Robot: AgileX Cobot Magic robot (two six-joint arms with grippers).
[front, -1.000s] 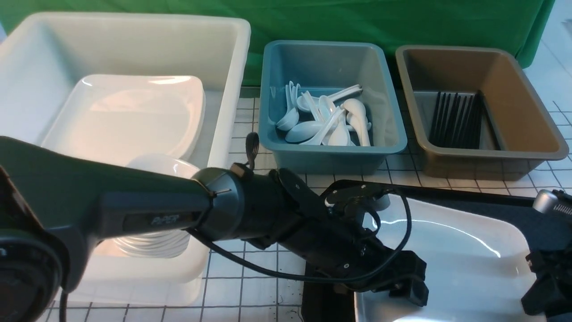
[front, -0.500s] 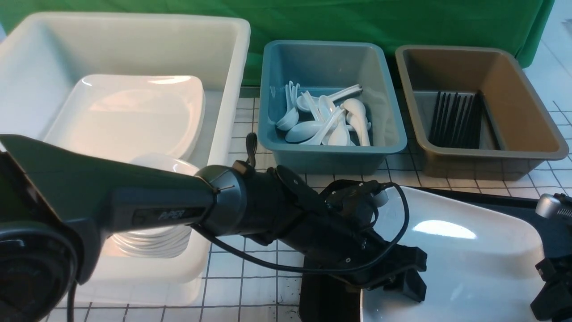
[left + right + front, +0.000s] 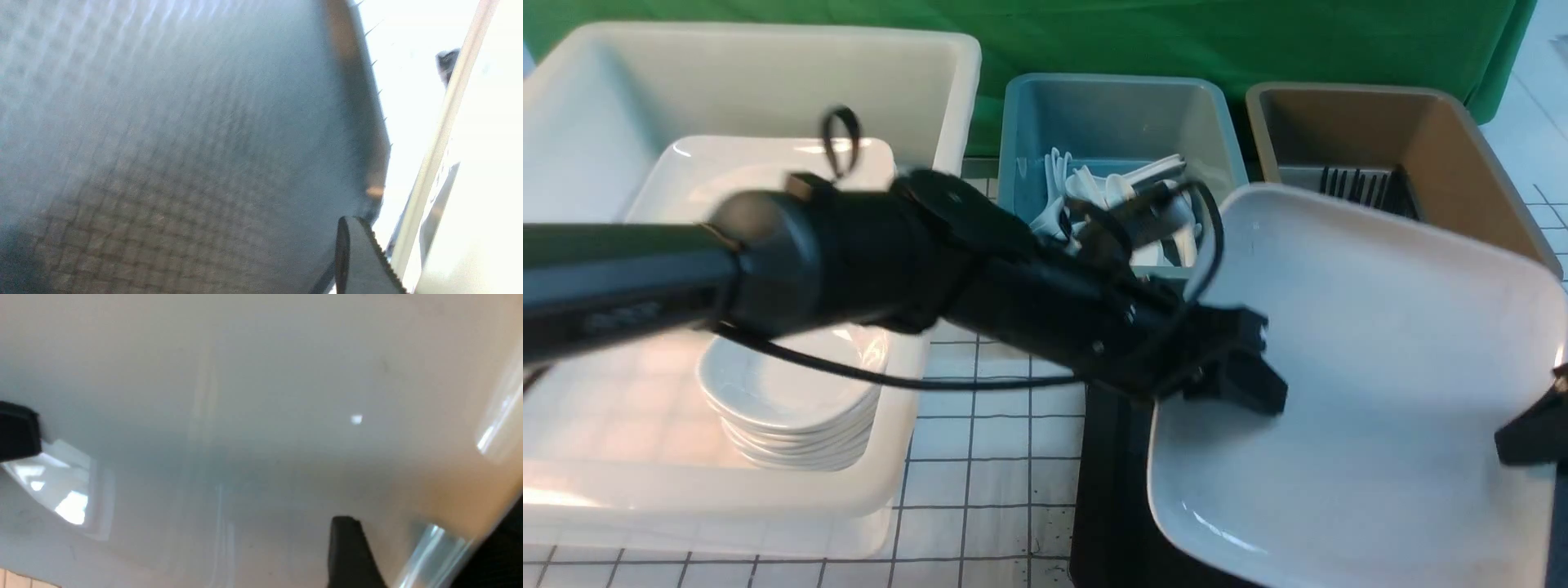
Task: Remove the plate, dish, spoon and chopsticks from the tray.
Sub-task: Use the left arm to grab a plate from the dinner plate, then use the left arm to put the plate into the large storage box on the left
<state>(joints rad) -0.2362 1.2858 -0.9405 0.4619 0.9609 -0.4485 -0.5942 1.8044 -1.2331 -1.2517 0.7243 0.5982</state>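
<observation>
Lifting: the plate (image 3: 1356,367) hangs clear of the tray (image 3: 1107,490), tilted, with its near edge low and its far edge raised toward the tubs.
Tray: in the front view only a black strip shows, left of and under the plate's near edge; the left wrist view shows much of its surface.
Left gripper: the left gripper (image 3: 1241,380) is clamped on the plate's left rim; its wrist view shows one finger (image 3: 359,261) alongside that rim.
Right gripper: the right gripper (image 3: 1531,425) sits at the plate's right rim with one finger (image 3: 351,551) over the inside face. Gripping or let go, cannot tell.
Long axis: looks to run left-right, from gripper to gripper.
Target (judged): the white tub (image 3: 768,49), to the left of the plate. It holds stacked plates (image 3: 768,204) behind small dishes (image 3: 792,408).
Nearer arm: left; its forearm crosses in front of that tub.
Next move (judged): carry the plate left over the tub's right wall, level it, and lay it on the stacked plates.
Far: the blue tub (image 3: 1111,90) holds spoons (image 3: 1086,184) and the brown tub (image 3: 1437,122) holds black sticks (image 3: 1364,184). The plate's raised edge overlaps both in the front view; clearance cannot be told.
</observation>
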